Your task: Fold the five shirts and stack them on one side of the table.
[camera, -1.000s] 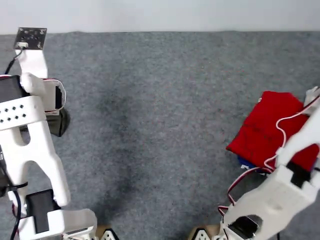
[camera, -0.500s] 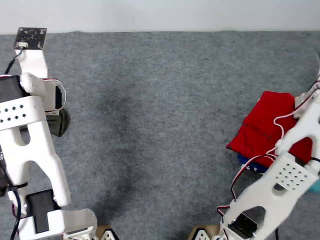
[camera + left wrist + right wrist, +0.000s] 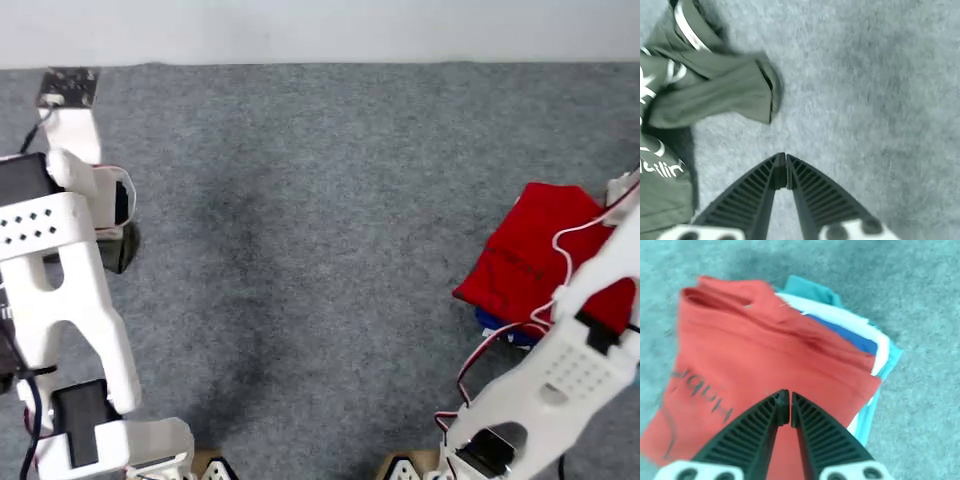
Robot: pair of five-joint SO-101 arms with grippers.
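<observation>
On grey felt (image 3: 880, 75) beside the left hand (image 3: 785, 159): crumpled dark shirt (image 3: 715, 95).

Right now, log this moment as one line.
left pincer: shut, over mat beside rumpled green shirt | right pincer: shut, over red shirt topping stack

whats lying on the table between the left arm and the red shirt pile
Only bare grey table covering. The high view shows nothing lying on it from the left arm across to the red shirt topping the stack.
</observation>
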